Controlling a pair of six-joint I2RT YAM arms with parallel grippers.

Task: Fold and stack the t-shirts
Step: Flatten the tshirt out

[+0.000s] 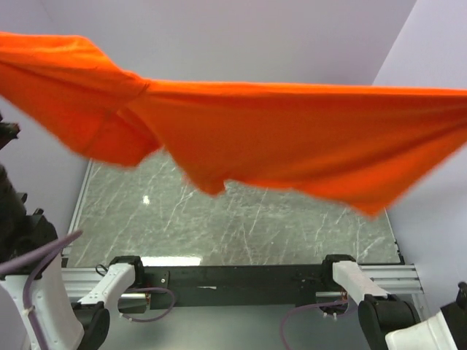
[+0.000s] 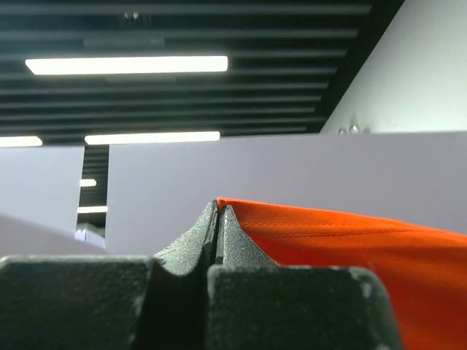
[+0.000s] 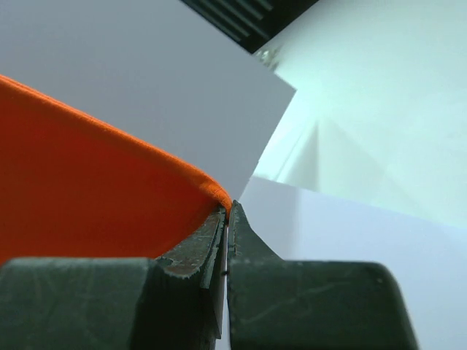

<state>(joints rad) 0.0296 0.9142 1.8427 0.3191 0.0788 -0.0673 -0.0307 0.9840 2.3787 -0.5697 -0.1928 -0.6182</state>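
Note:
A bright orange t-shirt (image 1: 292, 138) is stretched wide in the air across the top view, high above the table, with a sleeve hanging at the left. My left gripper (image 2: 218, 211) points upward and is shut on the shirt's edge (image 2: 350, 248). My right gripper (image 3: 227, 213) also points upward and is shut on the shirt's other hemmed edge (image 3: 87, 189). Both gripper tips are out of frame in the top view. The magenta, blue and white shirts are out of view.
The grey marbled table top (image 1: 241, 226) lies below the hanging shirt. Pale partition walls (image 1: 241, 36) stand at the back and sides. The arm bases (image 1: 117, 281) sit on the black rail at the near edge.

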